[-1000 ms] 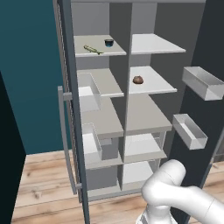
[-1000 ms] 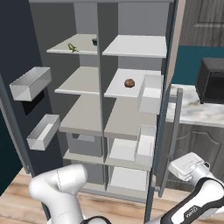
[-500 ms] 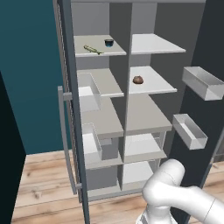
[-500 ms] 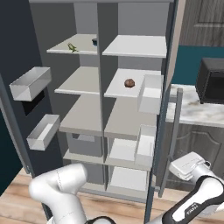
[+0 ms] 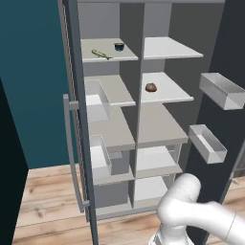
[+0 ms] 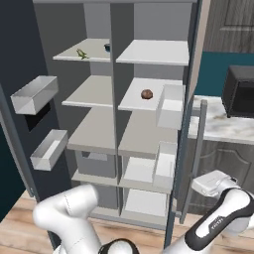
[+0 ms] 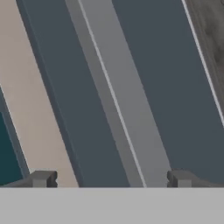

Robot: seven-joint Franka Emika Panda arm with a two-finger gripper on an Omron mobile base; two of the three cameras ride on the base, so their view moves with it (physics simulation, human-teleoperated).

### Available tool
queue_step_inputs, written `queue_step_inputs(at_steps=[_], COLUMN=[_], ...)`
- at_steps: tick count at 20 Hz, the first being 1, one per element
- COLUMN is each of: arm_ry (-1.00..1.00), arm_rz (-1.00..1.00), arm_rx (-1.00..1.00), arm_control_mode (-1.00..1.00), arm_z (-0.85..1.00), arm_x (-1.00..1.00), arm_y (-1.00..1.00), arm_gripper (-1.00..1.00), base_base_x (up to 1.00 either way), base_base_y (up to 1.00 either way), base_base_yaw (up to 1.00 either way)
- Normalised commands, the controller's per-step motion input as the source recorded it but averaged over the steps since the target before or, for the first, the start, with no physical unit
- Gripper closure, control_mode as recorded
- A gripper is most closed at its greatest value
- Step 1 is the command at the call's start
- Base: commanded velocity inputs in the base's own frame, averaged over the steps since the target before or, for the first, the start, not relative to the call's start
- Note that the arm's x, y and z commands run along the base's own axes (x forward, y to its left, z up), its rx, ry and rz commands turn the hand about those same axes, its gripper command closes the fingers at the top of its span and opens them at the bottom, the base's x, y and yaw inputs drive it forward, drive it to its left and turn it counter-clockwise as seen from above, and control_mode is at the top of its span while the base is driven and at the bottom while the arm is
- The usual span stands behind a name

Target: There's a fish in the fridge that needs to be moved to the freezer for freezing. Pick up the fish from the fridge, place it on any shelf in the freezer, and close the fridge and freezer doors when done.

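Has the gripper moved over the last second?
Yes. In the right base view the gripper has shifted slightly beside the door handle, jaws open.

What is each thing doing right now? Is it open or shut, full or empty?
Fridge door: open, bar handle near the gripper.
Freezer door: open.
Gripper: open, holding nothing, facing a door handle.
Top left shelf: holds a thin green thing and a small dark cup.
Brown lump: resting on the right-hand shelf.

Brown lump (image 5: 151, 87) (small) on shelf (image 5: 167, 93)
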Motion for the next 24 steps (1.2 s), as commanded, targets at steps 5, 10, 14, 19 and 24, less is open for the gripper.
queue_step_inputs(at_steps=[5, 10, 14, 19, 24], arm_ry=[0.22, 0.09, -0.02, -0.23, -0.24], arm_rz=[0.22, 0.28, 0.21, 0.01, -0.18], arm_rx=[0.00, 0.00, 0.00, 0.00, 0.00], arm_control_mode=[-1.00, -1.00, -1.00, -1.00, -1.00], arm_z=[-0.12, -0.15, -0.14, -0.13, -0.09], arm_x=[0.38, 0.25, -0.09, -0.49, -0.63], arm_y=[0.00, 0.25, 0.86, 1.00, 1.00], arm_gripper=[-1.00, -1.00, -1.00, -1.00, -1.00], base_base_x=[0.00, 0.00, 0.00, 0.00, 0.00], base_base_y=[0.00, 0.00, 0.00, 0.00, 0.00], base_base_yaw=[0.00, 0.00, 0.00, 0.00, 0.00])
